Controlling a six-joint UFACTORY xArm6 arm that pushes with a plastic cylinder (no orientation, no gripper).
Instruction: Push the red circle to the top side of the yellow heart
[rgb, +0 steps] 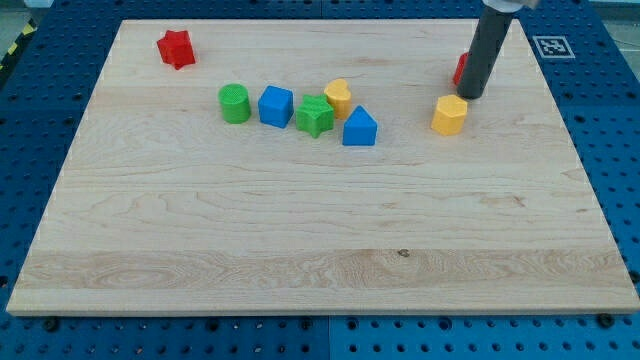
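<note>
The red circle (460, 68) lies near the view's top right, mostly hidden behind my dark rod; only its left edge shows. My tip (471, 96) rests on the board just below and to the right of it, seemingly touching it. The yellow heart (338, 97) sits near the board's upper middle, well to the left of the red circle, in a cluster of blocks. A yellow hexagon (450, 115) lies just below and left of my tip.
A green star (314, 116) and a blue house-shaped block (359, 127) touch or nearly touch the heart. A blue cube (276, 106) and a green circle (234, 103) lie further left. A red star (176, 48) sits at the top left.
</note>
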